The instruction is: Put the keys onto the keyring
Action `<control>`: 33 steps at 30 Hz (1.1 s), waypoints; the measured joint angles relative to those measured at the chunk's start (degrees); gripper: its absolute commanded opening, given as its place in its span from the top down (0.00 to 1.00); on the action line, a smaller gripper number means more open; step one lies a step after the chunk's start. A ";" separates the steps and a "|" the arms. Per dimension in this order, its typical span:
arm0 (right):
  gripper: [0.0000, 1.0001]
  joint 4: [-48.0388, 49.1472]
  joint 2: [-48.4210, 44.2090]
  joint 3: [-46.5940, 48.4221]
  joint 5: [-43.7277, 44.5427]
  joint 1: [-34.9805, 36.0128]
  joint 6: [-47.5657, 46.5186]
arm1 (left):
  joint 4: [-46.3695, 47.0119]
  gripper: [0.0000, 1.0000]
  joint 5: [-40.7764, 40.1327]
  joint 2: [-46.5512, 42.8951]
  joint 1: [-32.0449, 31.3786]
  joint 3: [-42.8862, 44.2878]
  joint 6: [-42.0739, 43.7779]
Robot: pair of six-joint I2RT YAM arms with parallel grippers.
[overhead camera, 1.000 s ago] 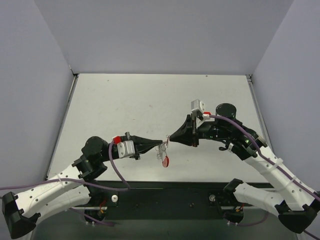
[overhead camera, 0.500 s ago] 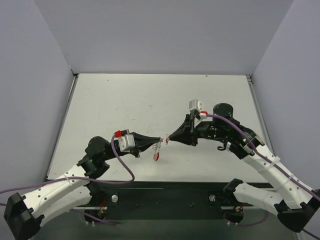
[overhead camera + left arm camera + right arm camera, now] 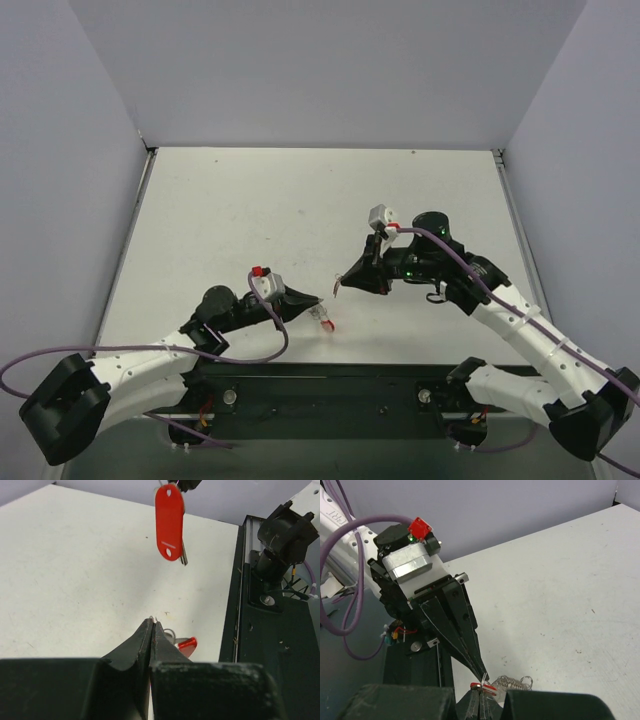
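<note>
- Above the counter (image 3: 250,200), the left pincer (image 3: 152,622) is pinching shut, seemingly on the keyring (image 3: 186,642) chain, presenting it low near the front edge.
- The right pincer (image 3: 340,285) is gripping the key (image 3: 169,522), dangling it nearby for threading.

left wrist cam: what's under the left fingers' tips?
The keyring: its red end and a bit of silver show just past the shut left fingers, low by the table. The fingers cover the rest. It hangs from them.
</note>
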 measured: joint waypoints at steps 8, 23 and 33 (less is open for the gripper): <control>1.00 4.22 4.55 -4.81 2.51 -2.10 2.58 | 11.41 1.00 -1.27 5.46 2.62 -4.70 -3.78; 0.16 10.82 21.57 -8.94 14.49 -5.62 12.48 | 18.95 1.00 0.68 4.07 5.05 -6.67 -7.91; 0.12 21.64 -1.38 -12.50 5.25 -5.60 13.75 | 20.52 1.00 4.98 -2.67 5.55 -1.84 -12.31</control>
